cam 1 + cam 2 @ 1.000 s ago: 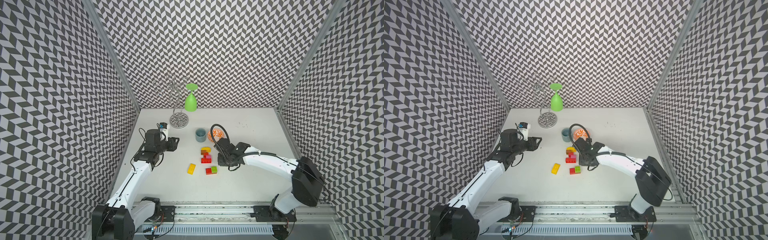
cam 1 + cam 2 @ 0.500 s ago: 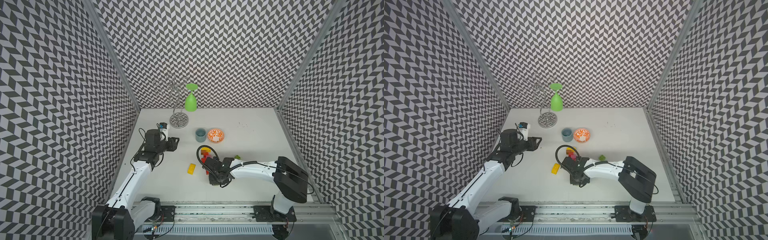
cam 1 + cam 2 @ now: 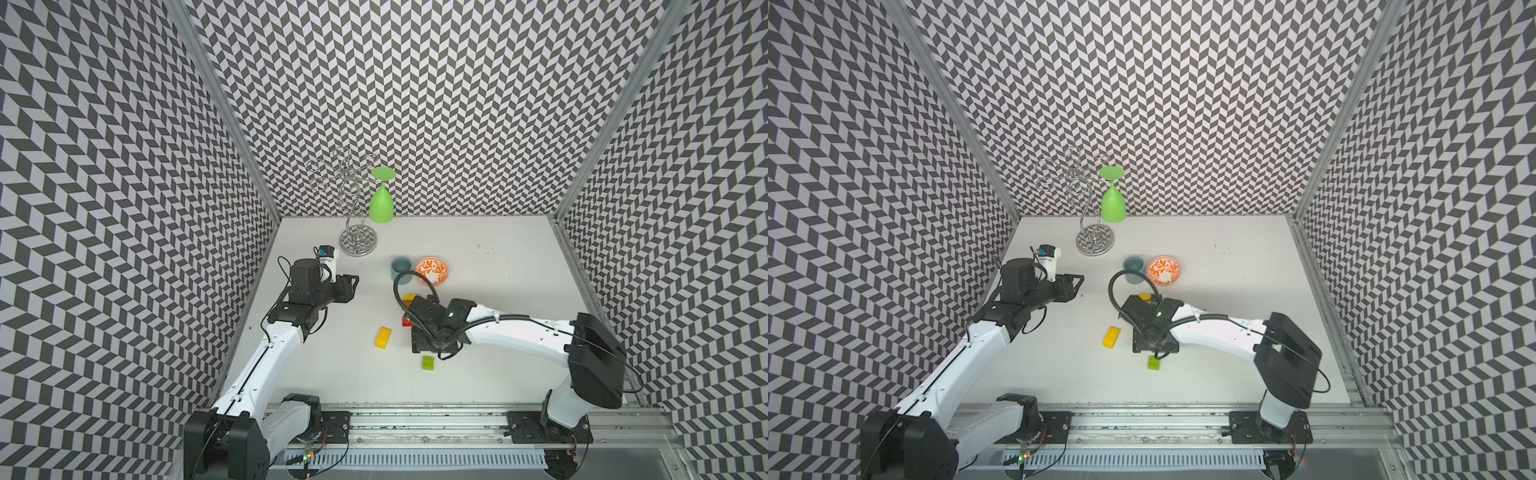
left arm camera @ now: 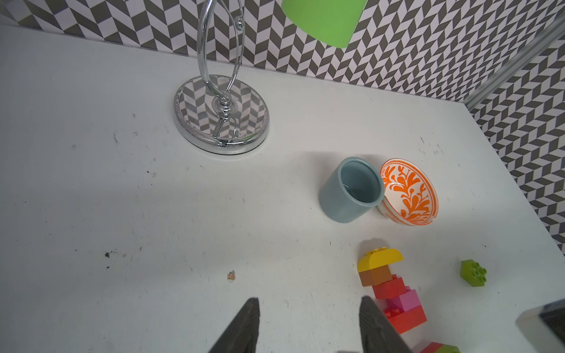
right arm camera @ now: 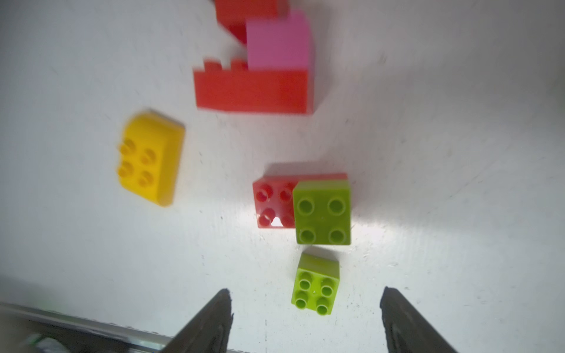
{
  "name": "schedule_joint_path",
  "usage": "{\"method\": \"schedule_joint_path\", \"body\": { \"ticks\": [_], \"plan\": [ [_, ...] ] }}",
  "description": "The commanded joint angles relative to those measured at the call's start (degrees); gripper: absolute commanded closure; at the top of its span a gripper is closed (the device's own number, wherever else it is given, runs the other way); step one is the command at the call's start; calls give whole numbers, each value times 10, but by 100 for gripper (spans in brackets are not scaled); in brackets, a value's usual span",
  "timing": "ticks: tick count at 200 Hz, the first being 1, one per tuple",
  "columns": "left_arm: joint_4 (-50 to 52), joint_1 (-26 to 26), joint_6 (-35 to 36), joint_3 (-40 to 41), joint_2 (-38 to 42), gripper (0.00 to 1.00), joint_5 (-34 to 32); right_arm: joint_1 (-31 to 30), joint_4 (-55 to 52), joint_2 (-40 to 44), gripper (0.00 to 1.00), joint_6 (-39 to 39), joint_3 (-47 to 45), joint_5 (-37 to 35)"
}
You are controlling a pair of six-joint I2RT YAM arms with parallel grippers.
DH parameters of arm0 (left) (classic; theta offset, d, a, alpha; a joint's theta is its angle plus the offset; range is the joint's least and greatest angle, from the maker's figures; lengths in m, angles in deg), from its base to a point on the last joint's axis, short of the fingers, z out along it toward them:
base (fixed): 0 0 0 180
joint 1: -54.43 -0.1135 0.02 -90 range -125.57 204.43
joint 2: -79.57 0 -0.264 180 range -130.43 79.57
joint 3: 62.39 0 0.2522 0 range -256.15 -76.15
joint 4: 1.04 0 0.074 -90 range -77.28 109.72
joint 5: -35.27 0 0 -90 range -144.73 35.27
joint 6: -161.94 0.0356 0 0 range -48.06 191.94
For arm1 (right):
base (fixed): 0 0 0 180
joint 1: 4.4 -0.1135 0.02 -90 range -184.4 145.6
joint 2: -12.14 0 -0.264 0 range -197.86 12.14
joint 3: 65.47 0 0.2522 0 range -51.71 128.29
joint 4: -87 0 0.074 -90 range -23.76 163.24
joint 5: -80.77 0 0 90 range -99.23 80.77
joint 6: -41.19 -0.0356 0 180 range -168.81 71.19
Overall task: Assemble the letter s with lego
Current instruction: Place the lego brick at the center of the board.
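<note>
On the white table (image 3: 498, 382) the lego sits midway between the side edges, a little toward the front edge. The right arm (image 3: 519, 336) hangs over much of it, so a careless sweep could scatter the lot. The right gripper (image 5: 305, 302) has its jaws wide and grips nothing. The left gripper (image 4: 309, 305), partly open and also empty, stands nearer the left edge (too far off, I judge, to steady anything). The orange-patterned bowl (image 3: 432, 271) and blue-grey cup (image 3: 401, 268) stand toward the back edge, near the yellow end of the joined stack (image 4: 394, 293). The stack lies on its side: yellow, orange-brown, red, pink, red. A shove along its length could drive it into them or snap a joint. Frontward lies the long red brick (image 5: 275, 201) with a lime square on one end; pressing on it without a counter-hold may only skid it. The loose yellow brick (image 3: 382, 337) lies apart, toward the left edge. Smallest, the loose lime brick (image 5: 316, 285) rests studs-up at the mouth of the right jaws, touching neither finger. Closing off-centre could twist or flick it, or nudge the red brick just beyond.
</note>
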Motion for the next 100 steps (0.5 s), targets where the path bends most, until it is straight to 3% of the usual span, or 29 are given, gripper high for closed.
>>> {"method": "schedule_joint_path", "body": {
  "ticks": [1, 47, 100],
  "plan": [
    [-6, -4, -3, 3, 10, 46, -6, 77, -36, 46, 22, 10, 3, -49],
    [-6, -5, -3, 3, 8, 46, -6, 215, -25, 20, 23, -8, 11, -67],
    [-5, -5, -2, 3, 9, 46, -6, 265, 34, -4, 23, -47, -26, -33]
  ]
}}
